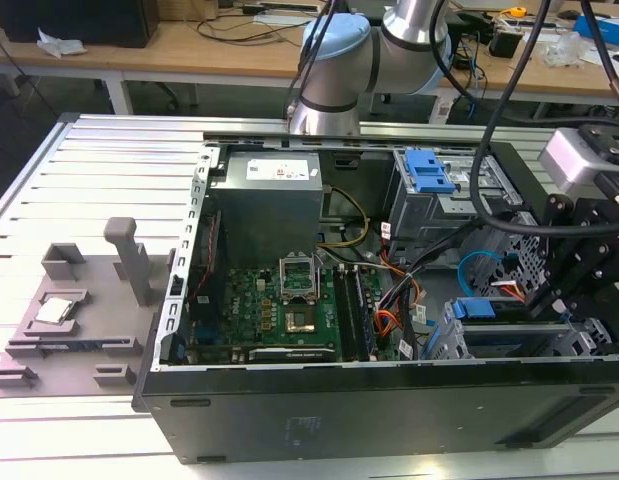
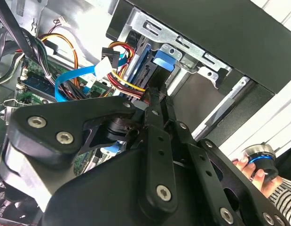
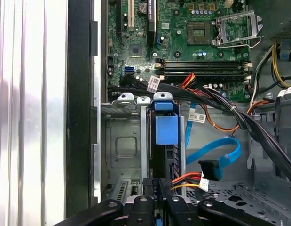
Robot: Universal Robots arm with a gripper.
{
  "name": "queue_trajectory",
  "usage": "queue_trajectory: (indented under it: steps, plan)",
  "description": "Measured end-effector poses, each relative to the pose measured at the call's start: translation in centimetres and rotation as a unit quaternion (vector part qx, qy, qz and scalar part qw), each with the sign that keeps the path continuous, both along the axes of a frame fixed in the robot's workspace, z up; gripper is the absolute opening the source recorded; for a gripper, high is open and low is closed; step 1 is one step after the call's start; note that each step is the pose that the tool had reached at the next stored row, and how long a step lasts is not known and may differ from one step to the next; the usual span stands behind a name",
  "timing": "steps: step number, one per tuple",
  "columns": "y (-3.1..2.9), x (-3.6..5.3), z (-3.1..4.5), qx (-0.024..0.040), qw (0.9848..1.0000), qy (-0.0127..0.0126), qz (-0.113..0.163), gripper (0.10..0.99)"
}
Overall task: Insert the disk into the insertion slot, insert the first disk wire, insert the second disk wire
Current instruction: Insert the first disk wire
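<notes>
A: Blue-framed one, the disk (image 3: 165, 129): where is it?
B: Standing in the insertion slot (image 3: 121, 146), looks home.
A: And the gripper (image 3: 157, 186)?
B: At the disk's near end, fingers drawn together, probably pinching the red-yellow wire's connector. The contact itself is hidden.
A: Step?
B: Disk wire insertion, the red-yellow one, I'd say. The blue flat wire (image 3: 216, 153) lies loose beside the slot, unplugged.
A: What does seating call for?
B: My guess is a straight push with no twist, keeping the blue wire clear.
</notes>
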State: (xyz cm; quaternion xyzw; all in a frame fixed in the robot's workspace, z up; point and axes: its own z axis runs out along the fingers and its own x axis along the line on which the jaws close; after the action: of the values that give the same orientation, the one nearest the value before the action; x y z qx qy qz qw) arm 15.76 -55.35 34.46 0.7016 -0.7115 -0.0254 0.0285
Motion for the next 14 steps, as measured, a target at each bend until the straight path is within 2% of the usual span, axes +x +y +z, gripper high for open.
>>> queue_trajectory:
  steps: [2,6,14]
  plan:
    - [0.00,0.00,-0.04,0.0001,1.0000,0.0000,0.000,0.169]
    - [0.13,0.00,-0.06,0.0051,1.0000,0.0000,0.000,0.169]
    - [1.69,0.03,-0.06,0.0076,1.0000,0.0000,0.000,0.169]
